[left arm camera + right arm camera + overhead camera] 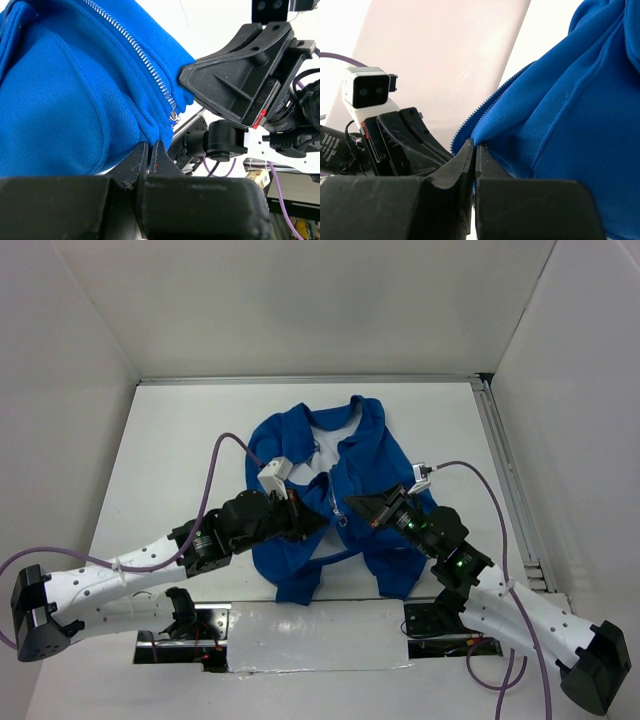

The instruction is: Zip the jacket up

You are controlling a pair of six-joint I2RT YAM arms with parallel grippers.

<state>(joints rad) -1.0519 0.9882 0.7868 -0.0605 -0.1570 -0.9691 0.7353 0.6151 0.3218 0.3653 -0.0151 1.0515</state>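
Observation:
The royal-blue jacket lies front-up on the white table, collar at the far side, its front open with white lining showing near the collar. My left gripper is shut on the hem of the left front panel, just below the silver zipper teeth and the zipper end. My right gripper is shut on the hem edge of the right front panel, beside its blue zipper tape. The two grippers face each other a few centimetres apart at the jacket's lower front.
White enclosure walls stand on the left, back and right of the table. A metal rail runs along the right edge. Purple cables arc over both arms. The right gripper shows at the upper right of the left wrist view.

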